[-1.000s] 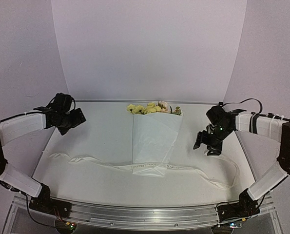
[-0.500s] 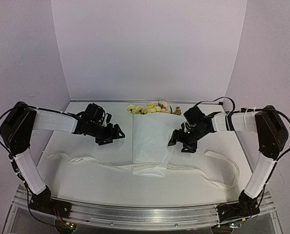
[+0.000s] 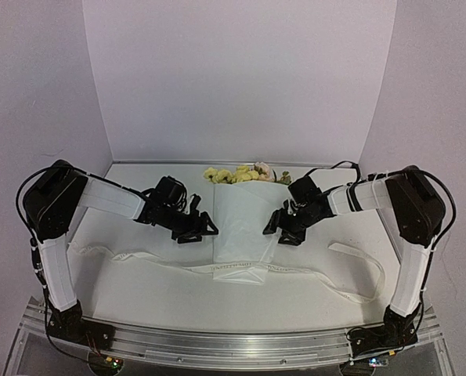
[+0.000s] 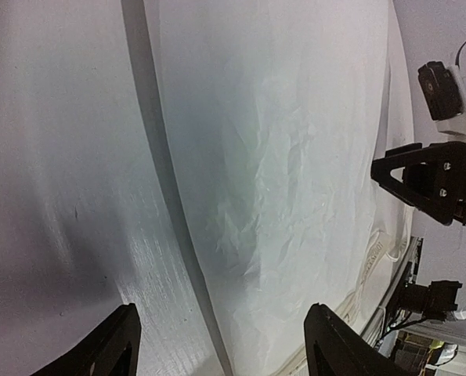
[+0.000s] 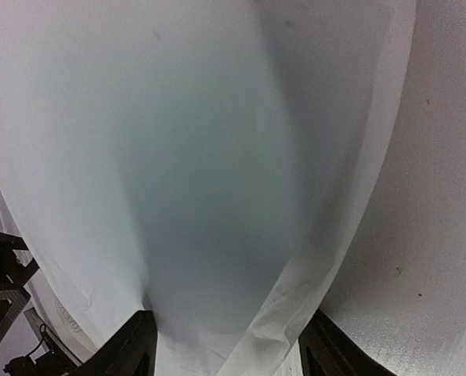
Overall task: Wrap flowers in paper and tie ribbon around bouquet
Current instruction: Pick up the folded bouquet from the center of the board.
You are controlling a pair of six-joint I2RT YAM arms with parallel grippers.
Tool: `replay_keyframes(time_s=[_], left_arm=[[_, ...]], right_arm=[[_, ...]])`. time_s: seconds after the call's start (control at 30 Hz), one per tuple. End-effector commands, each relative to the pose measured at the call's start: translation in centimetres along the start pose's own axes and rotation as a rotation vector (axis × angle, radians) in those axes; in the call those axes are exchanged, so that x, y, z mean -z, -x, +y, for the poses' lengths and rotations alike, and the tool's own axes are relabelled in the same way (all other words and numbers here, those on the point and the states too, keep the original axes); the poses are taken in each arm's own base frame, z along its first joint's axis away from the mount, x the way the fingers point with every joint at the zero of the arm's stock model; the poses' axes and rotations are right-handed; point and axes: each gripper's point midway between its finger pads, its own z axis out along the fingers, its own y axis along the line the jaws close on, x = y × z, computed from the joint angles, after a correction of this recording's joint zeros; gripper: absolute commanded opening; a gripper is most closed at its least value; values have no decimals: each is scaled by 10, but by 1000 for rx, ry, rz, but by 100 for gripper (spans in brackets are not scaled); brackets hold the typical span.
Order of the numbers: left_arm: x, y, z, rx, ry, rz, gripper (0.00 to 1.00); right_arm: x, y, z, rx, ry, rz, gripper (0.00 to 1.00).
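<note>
White table top (image 3: 139, 290), matte; few faint dark specks in right wrist view. Pale lilac backdrop (image 3: 240, 78) on three sides, corners curved. Aluminium rail (image 3: 233, 348) along near table edge. Small lit indicator lights (image 3: 111, 363) near both rail ends.

The paper (image 4: 295, 157) in the centre of the left wrist view is thin, white and matt, finely crinkled; the table (image 4: 52, 196) at left is smooth matt white, faintly streaked. In the top view the ribbon (image 3: 240, 269) looks soft and cream; the rail (image 3: 233, 345) along the bottom is dull brushed metal; the left gripper (image 3: 207, 229) is matt black plastic.
</note>
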Motion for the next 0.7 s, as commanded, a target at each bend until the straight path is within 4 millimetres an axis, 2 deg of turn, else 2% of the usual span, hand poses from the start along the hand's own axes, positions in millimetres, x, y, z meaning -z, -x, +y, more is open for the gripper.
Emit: replay_keyframes(time_s=[0.0,0.03,0.13,0.2,0.27,0.5,0.67], left_arm=[[1,9,-31,-56,-75,-20,74],[2,5,-32,-62,-76,-15,74],[6,-7,-30,-81,-58,8,74],[8,-18,-25,-92,-37,28,70],[10,-29,-22,-102,-18,49,67],[15,-65,-24,-145,-3,114,56],[16,-94,-31,-187,-19,184,43]], right_arm=[[-6,8,12,-26,47,-13,48],[-7,8,11,-31,46,-12,47],[-9,10,13,-37,54,-10,29],[-9,11,15,-44,55,-12,18],[-9,12,15,-49,53,-15,11],[-5,17,14,-52,31,-37,1],[-1,20,14,-49,4,-45,0]])
